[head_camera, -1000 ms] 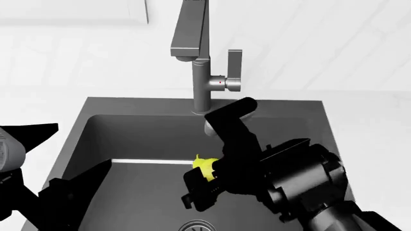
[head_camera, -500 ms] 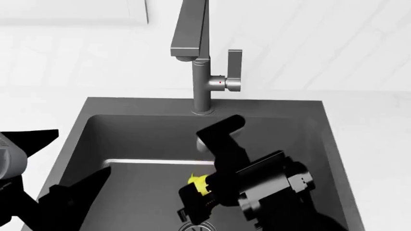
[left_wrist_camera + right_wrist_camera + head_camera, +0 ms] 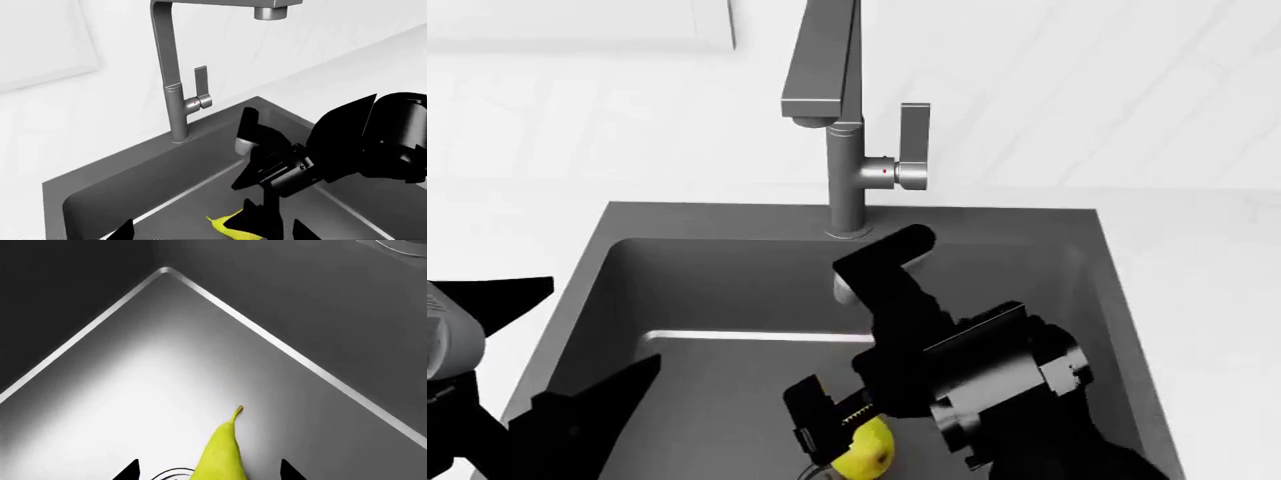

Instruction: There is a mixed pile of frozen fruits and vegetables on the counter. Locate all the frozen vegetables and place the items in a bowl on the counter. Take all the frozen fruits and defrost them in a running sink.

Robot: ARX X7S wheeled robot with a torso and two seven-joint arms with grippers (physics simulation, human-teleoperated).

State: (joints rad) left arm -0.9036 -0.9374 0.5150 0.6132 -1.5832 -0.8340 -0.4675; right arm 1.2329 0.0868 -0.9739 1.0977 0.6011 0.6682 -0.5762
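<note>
The frozen fruit, a yellow pear [image 3: 865, 448], lies on the floor of the dark grey sink [image 3: 694, 300] beside the drain [image 3: 822, 470]. My right gripper [image 3: 847, 335] hangs open just above it. In the right wrist view the pear [image 3: 220, 452] shows between the two fingertips [image 3: 130, 470] with a gap on each side. My left gripper [image 3: 601, 320] stands open over the sink's left side, nothing in it. The left wrist view shows the pear [image 3: 230, 227] partly hidden behind the right gripper [image 3: 253, 175]. The bowl and the vegetables are out of view.
The square grey faucet [image 3: 847, 150] with its side lever [image 3: 914, 140] rises behind the basin; no water shows at its spout [image 3: 270, 11]. White counter [image 3: 1201, 300] surrounds the sink. The basin walls [image 3: 133, 365] close in round the right gripper.
The right gripper went down into the basin with the pear, then let it go. The pear now lies lower, by the drain. The left arm barely moved.
</note>
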